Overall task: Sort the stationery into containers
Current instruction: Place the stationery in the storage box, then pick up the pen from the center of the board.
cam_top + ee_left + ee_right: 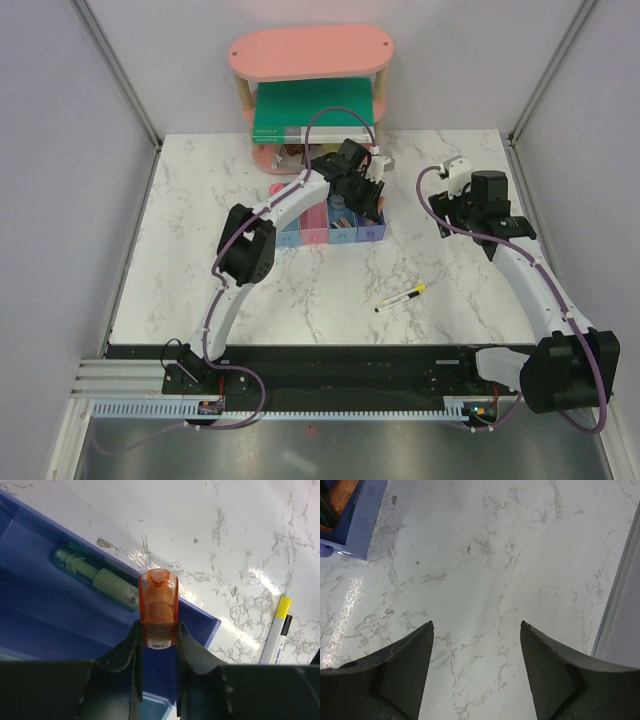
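Observation:
My left gripper [158,630] is shut on an orange piece [158,602], held upright over the near corner of the purple-blue bin [40,610]. A green piece [97,577] lies inside that bin. From above, the left gripper [368,196] hangs over the right end of the containers [300,236], a joined row of four bins. A yellow-capped pen [402,297] and a black-capped pen lie on the marble in front of them, and their cap ends show in the left wrist view. My right gripper [476,625] stands open over bare marble, right of the bins [362,520].
A pink oval two-tier shelf [310,52] with a large green book [310,108] stands at the back of the table. A pink-red piece [277,188] lies left of the bins. A grey frame edge [620,610] runs along the table's right side.

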